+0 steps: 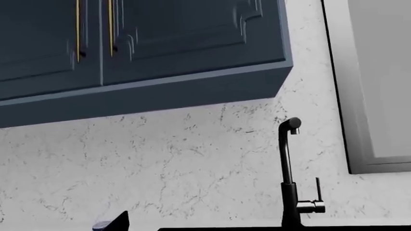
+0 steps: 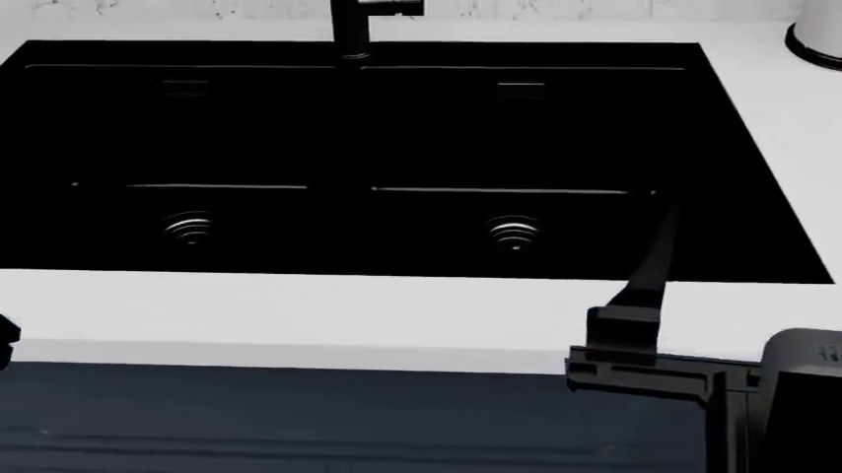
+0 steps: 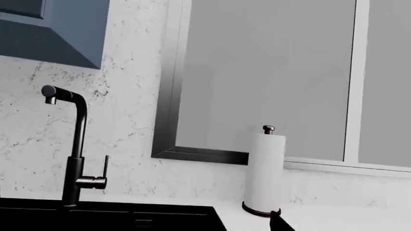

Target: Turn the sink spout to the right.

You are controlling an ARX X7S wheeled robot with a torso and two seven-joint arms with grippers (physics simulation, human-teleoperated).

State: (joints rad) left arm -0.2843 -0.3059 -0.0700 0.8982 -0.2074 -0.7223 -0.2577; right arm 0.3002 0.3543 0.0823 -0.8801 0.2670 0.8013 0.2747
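Note:
The sink spout (image 1: 287, 168) is a slim black tube standing upright behind the sink (image 2: 736, 148), with its outlet bent over at the top. A short side stub carries a thin lever (image 1: 317, 190). The spout also shows in the right wrist view (image 3: 76, 154), and only its base shows in the head view (image 2: 353, 25). My right gripper (image 2: 642, 258) hovers over the sink's front right corner, far from the spout; one fingertip (image 3: 280, 224) shows, off to the side. Of my left gripper I see one fingertip (image 1: 114, 222), also off to the side. Both hold nothing.
The black double sink has two ringed drains (image 2: 189, 229) (image 2: 514, 234) and a white counter (image 2: 329, 315) around it. A paper towel roll (image 3: 264, 168) stands right of the sink under a window (image 3: 270, 77). A blue wall cabinet (image 1: 141, 48) hangs left of the spout.

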